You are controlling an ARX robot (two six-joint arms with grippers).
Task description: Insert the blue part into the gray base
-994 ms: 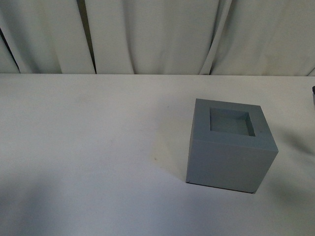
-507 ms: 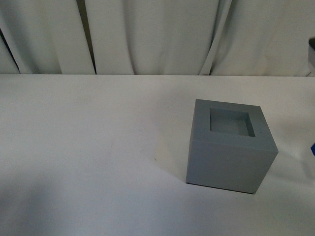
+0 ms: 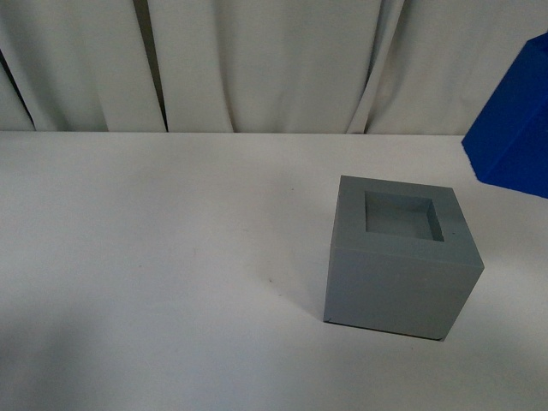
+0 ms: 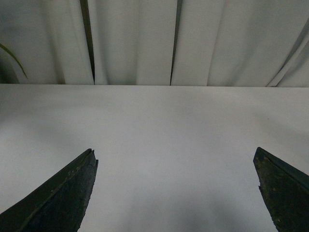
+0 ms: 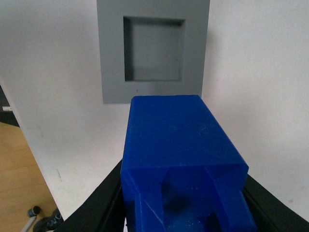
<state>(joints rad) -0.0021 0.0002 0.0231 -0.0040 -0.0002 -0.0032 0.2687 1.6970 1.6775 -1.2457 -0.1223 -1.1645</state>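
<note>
The gray base (image 3: 398, 254) is a matte cube with a square recess in its top, standing on the white table right of centre. It also shows in the right wrist view (image 5: 153, 48). The blue part (image 3: 512, 128) hangs in the air at the right edge, above and to the right of the base. My right gripper (image 5: 183, 203) is shut on the blue part (image 5: 176, 140), whose free end points toward the base's recess. My left gripper (image 4: 176, 166) is open and empty over bare table.
White curtains (image 3: 274, 60) hang behind the table's far edge. The white table (image 3: 154, 257) stretches left of the base. The table's edge and a wooden floor (image 5: 19, 174) show in the right wrist view.
The blue part has come into the front view from the right edge, high above the table. The gray base has not moved.
</note>
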